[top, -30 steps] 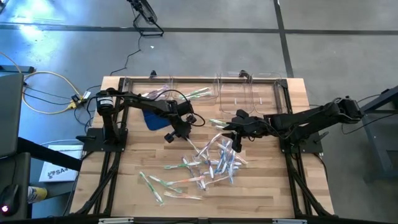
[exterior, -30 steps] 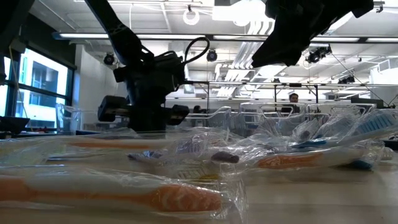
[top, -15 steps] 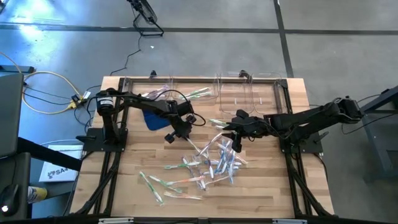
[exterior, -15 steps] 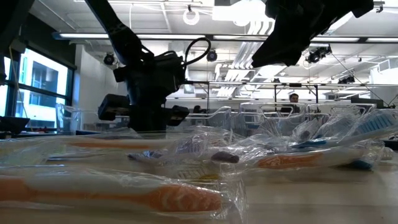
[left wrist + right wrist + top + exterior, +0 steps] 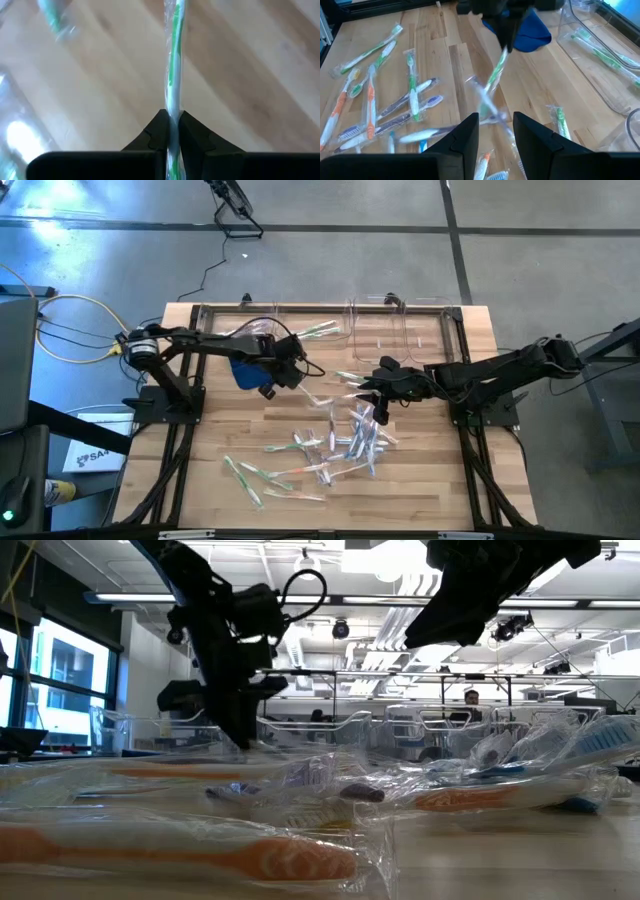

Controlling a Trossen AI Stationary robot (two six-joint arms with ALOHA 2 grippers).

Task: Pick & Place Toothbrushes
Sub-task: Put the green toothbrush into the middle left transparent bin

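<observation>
Several wrapped toothbrushes (image 5: 345,442) lie in a loose pile mid-table, with a few more (image 5: 255,475) toward the near left. My left gripper (image 5: 296,380) is above the table, left of the pile, shut on a green-and-white wrapped toothbrush (image 5: 495,72). Over the far side of the pile, my right gripper (image 5: 492,135) hovers part open with nothing between its fingers. In the low view my left gripper (image 5: 238,735) points down behind the nearest wrapped toothbrushes (image 5: 200,855). My left gripper pinches the green-and-white toothbrush at one end of its handle (image 5: 173,116), wrapper included, between its two fingers. The fingers slant down from the table's left and lie along the brush. The brush hangs slanting below them, its free end (image 5: 328,400) toward the pile.
A blue cloth (image 5: 243,370) lies just left of my left gripper. Clear plastic bins (image 5: 395,330) stand along the far edge; one (image 5: 600,60) holds green toothbrushes. Bare wood shows at the table's near right and far left.
My left gripper has risen and drawn back toward the table's far left, tipping less steeply, still shut. The green-and-white toothbrush has come up out of the pile with it. My right gripper has kept still.
</observation>
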